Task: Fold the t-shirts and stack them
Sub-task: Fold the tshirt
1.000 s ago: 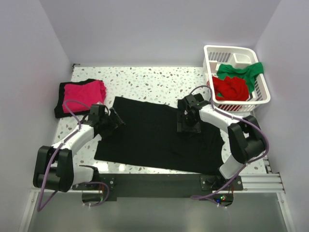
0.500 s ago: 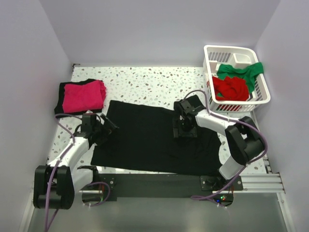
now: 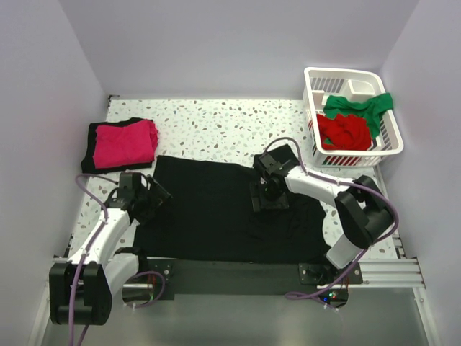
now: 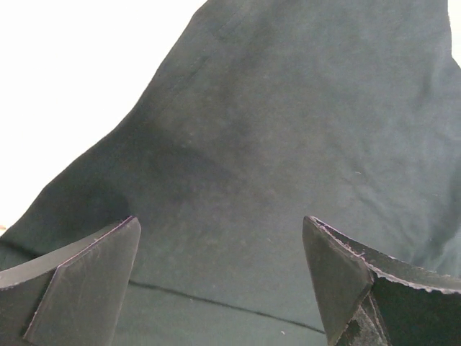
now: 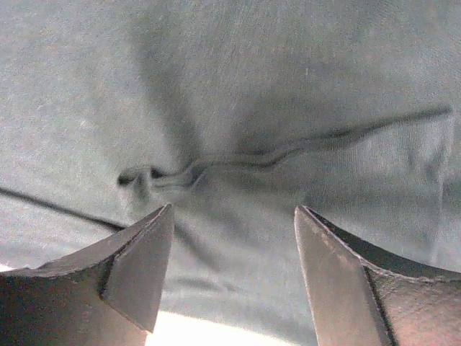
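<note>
The black t-shirt (image 3: 216,209) now lies nearer the arms, flat for folding. The left hand (image 3: 157,195) is wide open, the right hand (image 3: 268,197) half open, both empty.

speckled table (image 3: 216,122) under spread black t-shirt (image 3: 209,216), folded stack (image 3: 122,144), basket (image 3: 351,78)

We take this for a robotics lab cell: plain lavender walls (image 3: 238,43) enclose a speckled tabletop (image 3: 216,122) edged by an aluminium mounting rail (image 3: 392,270).

Shirt (image 3: 216,216) ctr, stack (image 3: 122,143) (?) L, basket (image 3: 346,158) R
</note>
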Controlling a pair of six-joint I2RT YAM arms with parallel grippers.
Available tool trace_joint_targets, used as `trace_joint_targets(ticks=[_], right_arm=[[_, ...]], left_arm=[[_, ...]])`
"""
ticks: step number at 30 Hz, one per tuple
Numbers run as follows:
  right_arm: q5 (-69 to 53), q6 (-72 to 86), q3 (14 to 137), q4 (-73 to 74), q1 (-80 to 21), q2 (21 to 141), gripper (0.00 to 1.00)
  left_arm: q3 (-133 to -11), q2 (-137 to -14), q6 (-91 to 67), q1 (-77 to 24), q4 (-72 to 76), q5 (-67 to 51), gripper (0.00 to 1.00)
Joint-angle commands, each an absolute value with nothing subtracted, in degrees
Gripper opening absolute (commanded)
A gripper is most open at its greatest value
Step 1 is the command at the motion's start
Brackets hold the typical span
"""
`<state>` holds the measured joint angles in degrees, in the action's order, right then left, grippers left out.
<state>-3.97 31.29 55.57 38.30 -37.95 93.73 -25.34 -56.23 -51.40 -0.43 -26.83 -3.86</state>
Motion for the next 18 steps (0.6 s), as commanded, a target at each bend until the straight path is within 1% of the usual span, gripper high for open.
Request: trace_joint_targets(ticks=[1, 4, 9, 12, 13, 18], right_arm=[[-0.2, 31.2, 63.5, 45.4, -38.3, 91.8, 0.73], [5.5, 30.0, 70.9, 49.5, -37.9, 90.7, 0.78], [10.2, 26.1, 82.1, 52.2, -34.5, 95.6, 0.78], [11.9, 25.0, 85.5, 51.3, -30.1, 100.4, 0.72], [12.1, 24.7, 87.0, 50.5, -27.8, 102.8, 0.66], [16.4, 22.8, 94.0, 45.7, -22.7, 110.6, 0.58]], left_arm=[[-31.7, -53.0, -50.3, 0.0, -30.4, -2.2, 1.00], [-35.5, -53.1, -48.4, 0.0, -30.1, -1.8, 1.00], [-40.9, -57.8, -44.9, 0.0, -28.3, -1.3, 1.00], [-43.7, -60.8, -43.4, 0.0, -26.9, -0.3, 1.00], [-44.8, -62.0, -43.1, 0.0, -26.5, -0.2, 1.00], [-47.6, -64.5, -40.5, 0.0, -24.6, 2.2, 1.00]])
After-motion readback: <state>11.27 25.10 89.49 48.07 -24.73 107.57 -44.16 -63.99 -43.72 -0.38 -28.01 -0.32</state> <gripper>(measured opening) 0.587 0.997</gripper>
